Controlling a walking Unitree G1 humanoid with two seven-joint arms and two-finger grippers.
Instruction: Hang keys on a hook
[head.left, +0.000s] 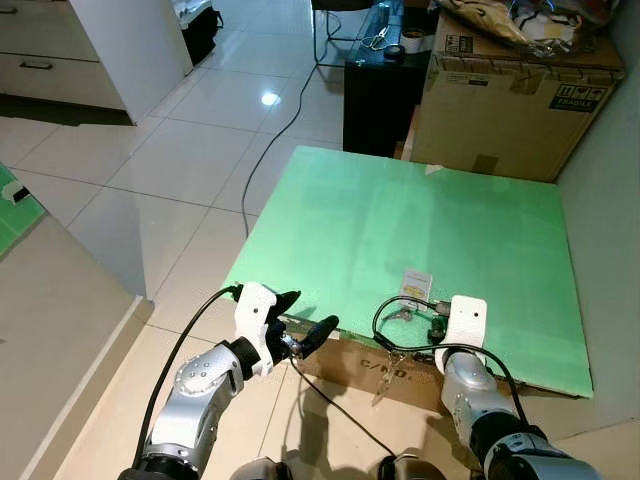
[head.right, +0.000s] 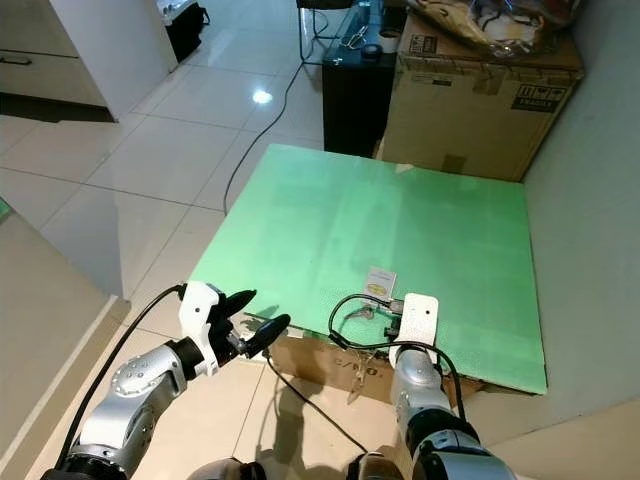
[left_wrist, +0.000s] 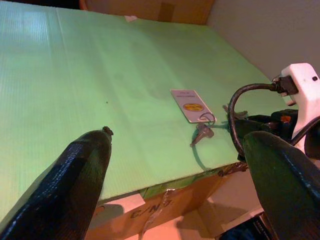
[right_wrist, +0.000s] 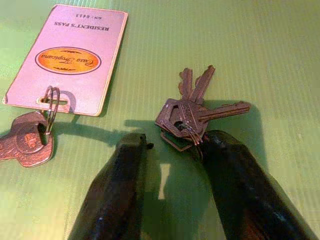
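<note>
Keys of dull metal are seen on the ridged green board, just past the spread tips of the right gripper. A flat pink card with another key lies beside them. The left gripper is held spread off the board's edge.

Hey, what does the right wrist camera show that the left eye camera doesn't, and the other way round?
Right wrist: the bunch of keys close up, lying just past the open right gripper fingers, and the print on the pass card.

Left eye: the left gripper open off the board's edge, the cardboard box, the tiled floor.

Both: the green board, card and keys.
</note>
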